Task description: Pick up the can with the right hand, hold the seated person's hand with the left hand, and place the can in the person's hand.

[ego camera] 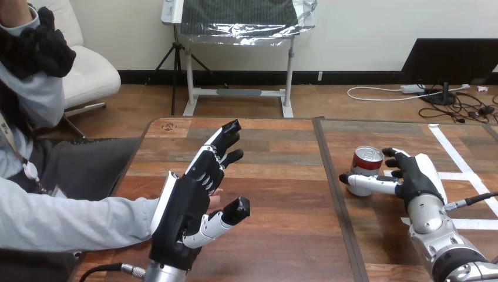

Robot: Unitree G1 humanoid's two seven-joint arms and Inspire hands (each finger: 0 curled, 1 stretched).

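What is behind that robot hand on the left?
The person's hand: a small part peeks out beside the left hand, at the end of the grey sleeve. The rest is covered.

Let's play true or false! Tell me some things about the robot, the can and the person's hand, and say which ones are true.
1. The can stands upright on the table. True.
2. The can lies in the person's hand. False: it is on the table, next to the right hand.
3. The left hand has its fingers straight. True.
4. The left hand is at the can. False: it is by the person's hand, apart from the can.
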